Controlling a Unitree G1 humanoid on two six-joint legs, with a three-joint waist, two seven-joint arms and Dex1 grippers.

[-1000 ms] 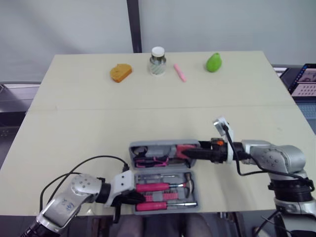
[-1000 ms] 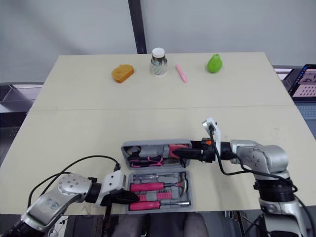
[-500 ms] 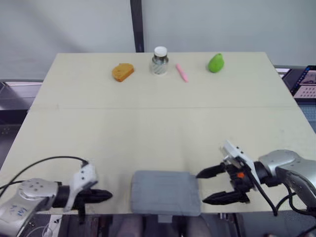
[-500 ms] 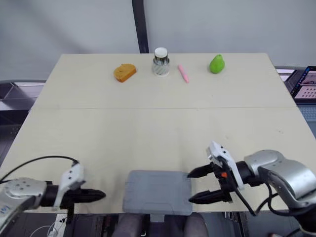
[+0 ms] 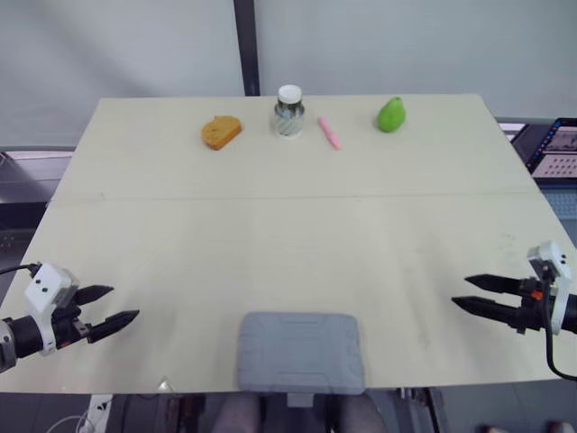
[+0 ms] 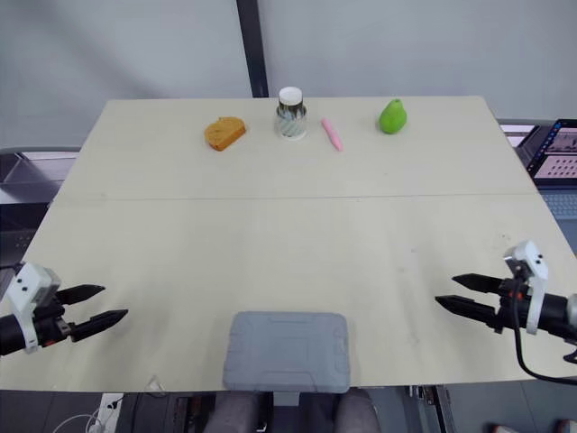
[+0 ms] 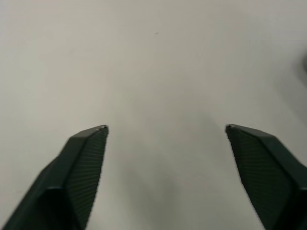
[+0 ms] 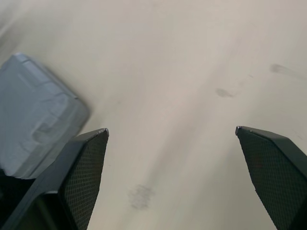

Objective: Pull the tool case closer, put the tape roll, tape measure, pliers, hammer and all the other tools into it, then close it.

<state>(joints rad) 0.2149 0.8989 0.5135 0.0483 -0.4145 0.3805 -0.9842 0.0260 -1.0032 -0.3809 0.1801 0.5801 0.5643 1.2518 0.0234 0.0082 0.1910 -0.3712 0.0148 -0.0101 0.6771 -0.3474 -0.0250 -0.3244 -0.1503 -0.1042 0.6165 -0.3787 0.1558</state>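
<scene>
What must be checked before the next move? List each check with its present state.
1. Lid of the grey tool case down flat: ok.
2. Its latch fastened: cannot tell.
3. Left hand open, holding nothing, apart from the case: ok.
4. Right hand open, holding nothing, apart from the case: ok.
5. Things outside the case are not tools: ok. A jar, a pear, a pink pen and an orange bread-shaped piece stand along the far edge of the table.
6. Every tool inside: cannot tell, the case is shut.
</scene>
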